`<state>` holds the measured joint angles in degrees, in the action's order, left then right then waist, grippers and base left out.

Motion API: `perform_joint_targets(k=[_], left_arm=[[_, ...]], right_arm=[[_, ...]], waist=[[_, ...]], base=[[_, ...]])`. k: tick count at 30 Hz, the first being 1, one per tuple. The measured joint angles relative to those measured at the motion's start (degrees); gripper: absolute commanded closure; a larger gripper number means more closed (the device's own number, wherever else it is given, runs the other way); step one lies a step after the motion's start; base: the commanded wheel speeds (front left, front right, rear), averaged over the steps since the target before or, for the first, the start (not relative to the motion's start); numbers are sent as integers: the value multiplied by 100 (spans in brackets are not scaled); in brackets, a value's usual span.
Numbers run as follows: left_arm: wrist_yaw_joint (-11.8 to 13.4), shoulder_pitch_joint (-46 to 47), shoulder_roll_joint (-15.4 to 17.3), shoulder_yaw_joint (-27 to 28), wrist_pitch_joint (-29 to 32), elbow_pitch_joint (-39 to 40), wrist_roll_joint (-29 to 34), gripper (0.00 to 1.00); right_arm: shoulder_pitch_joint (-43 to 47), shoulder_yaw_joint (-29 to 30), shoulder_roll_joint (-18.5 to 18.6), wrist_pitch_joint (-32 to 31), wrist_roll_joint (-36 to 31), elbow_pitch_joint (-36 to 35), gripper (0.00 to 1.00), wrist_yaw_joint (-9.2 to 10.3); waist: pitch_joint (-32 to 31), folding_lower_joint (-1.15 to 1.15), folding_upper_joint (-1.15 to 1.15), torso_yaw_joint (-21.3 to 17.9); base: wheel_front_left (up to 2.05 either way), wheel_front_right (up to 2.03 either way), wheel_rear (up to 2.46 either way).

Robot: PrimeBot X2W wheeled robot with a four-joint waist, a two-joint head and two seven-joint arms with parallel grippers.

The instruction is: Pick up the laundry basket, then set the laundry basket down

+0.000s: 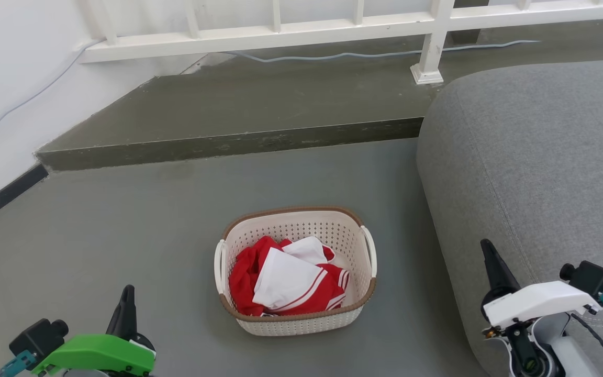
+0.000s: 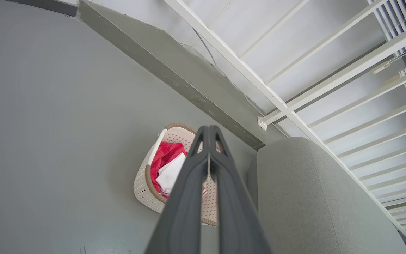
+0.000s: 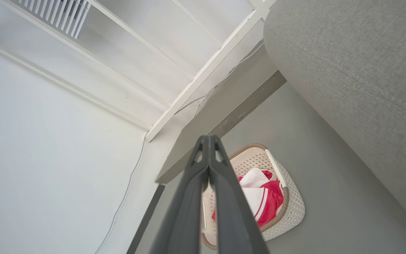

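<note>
The laundry basket (image 1: 342, 241) stands upright on the grey floor, cream-white and perforated with a brown rim and two white side handles. Red and white clothes (image 1: 286, 280) lie inside it. My left gripper (image 1: 126, 293) is at the lower left, well clear of the basket, its fingers pressed together and empty. My right gripper (image 1: 487, 248) hovers at the lower right over the sofa's edge, also shut and empty. In the left wrist view the basket (image 2: 146, 188) lies far beyond the shut left gripper (image 2: 209, 130). In the right wrist view the basket (image 3: 293, 208) sits beyond the shut right gripper (image 3: 208, 140).
A grey fabric sofa (image 1: 537, 173) rises right beside the basket on its right. A raised floor step (image 1: 228, 144) runs across behind the basket, with a white railing (image 1: 432, 47) and a cable (image 1: 333, 55) on it. A white wall (image 1: 13, 78) stands on the left.
</note>
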<state>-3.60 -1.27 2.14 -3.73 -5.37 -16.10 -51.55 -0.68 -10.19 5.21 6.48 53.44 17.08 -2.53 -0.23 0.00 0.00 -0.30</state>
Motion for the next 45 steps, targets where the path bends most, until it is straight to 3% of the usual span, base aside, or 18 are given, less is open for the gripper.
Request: perform_joint_targets(k=[45], left_arm=[[-253,358,-2,669,942,3,-3145,100]], right_arm=[[-198,1259,-145,-894,3154,-35,100,-349]], waist=[[31,0,0,25]], base=[[0,0,0]])
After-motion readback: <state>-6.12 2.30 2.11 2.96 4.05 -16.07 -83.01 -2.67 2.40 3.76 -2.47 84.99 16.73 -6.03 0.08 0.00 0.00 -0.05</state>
